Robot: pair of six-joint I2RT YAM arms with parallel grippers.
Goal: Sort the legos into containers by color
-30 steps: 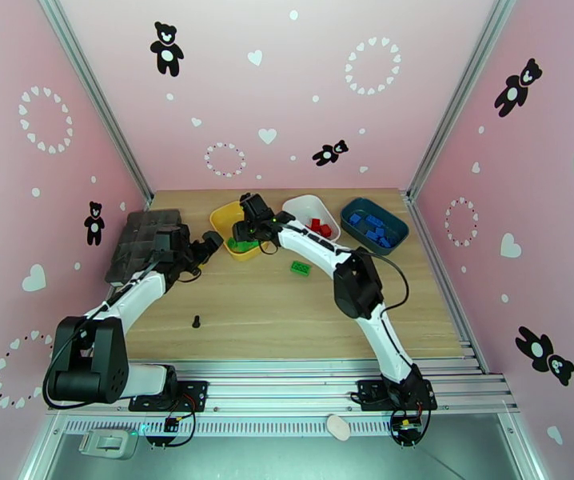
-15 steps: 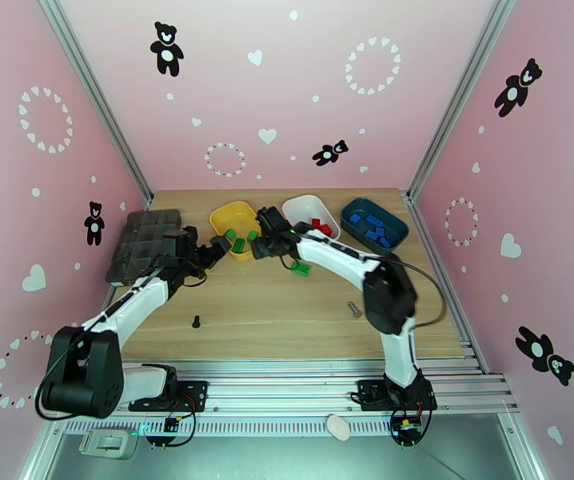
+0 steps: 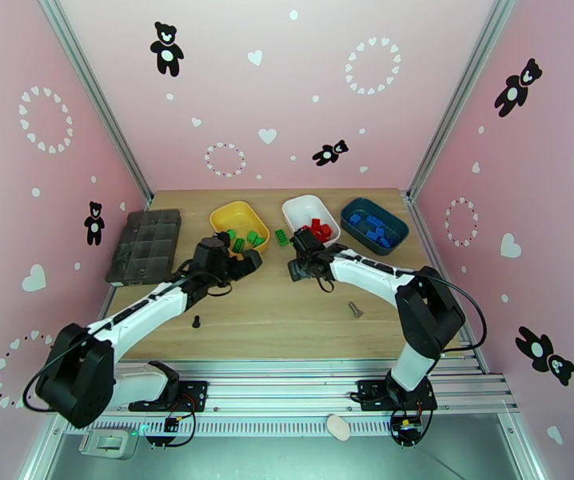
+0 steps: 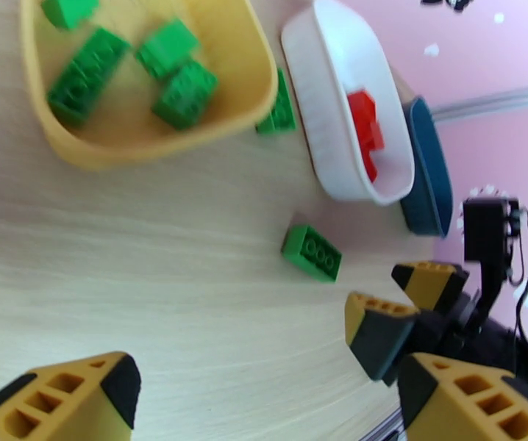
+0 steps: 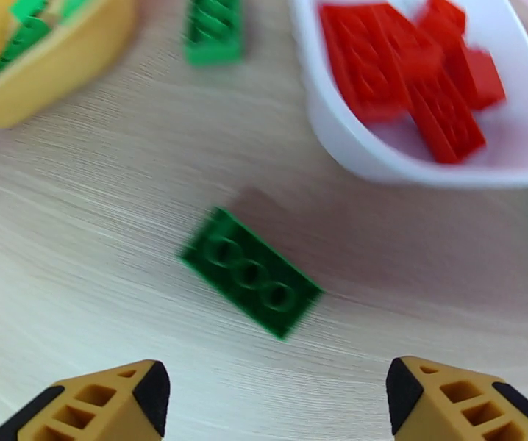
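1. Clearly, yellow tub point(image 3: 235, 214) holds green legos point(image 4: 183, 93), white tub point(image 3: 304, 208) red legos point(image 5: 411, 75), teal tub point(image 3: 356, 207) blue legos point(image 3: 373, 226);
2. Left gripper point(image 4: 264, 406) and right gripper point(image 5: 286, 406) both gape empty; chasing 1 brick, they could collide;
3. 1 loose green brick point(image 5: 251, 272) lies skewed under the right jaws; a corner pinch could flick it; a 2nd green brick point(image 3: 282, 237) sits between yellow and white tubs.

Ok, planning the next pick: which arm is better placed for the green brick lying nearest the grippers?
Right, probably. The open right gripper hangs over the green brick, which sits centred between its fingers. The left gripper, also open, sees it farther ahead.
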